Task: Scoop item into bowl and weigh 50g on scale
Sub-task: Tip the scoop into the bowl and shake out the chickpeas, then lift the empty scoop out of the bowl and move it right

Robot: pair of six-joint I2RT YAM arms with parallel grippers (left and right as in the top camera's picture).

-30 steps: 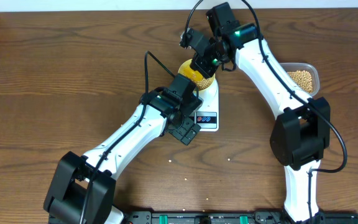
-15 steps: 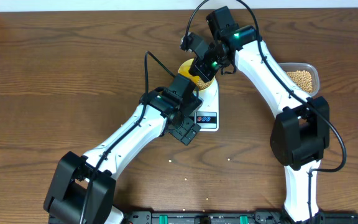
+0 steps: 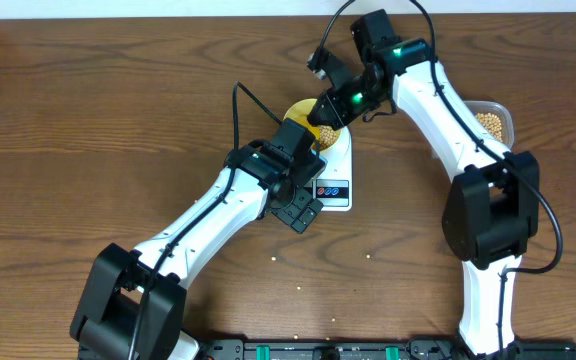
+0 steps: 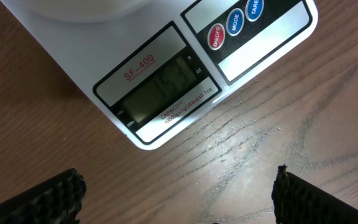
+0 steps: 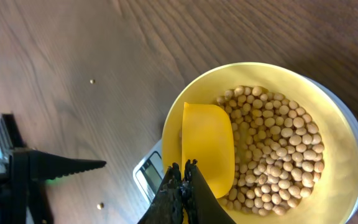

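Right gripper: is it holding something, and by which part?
Yes. The right gripper is shut on the yellow scoop, gripping its handle just behind the cup. The left gripper is open and holds nothing.

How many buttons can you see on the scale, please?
3, in a row beside the display on the scale: the red ON/OFF button, the blue MODE button, and the blue TARE button, partly cut off at the top edge. None seems hidden.
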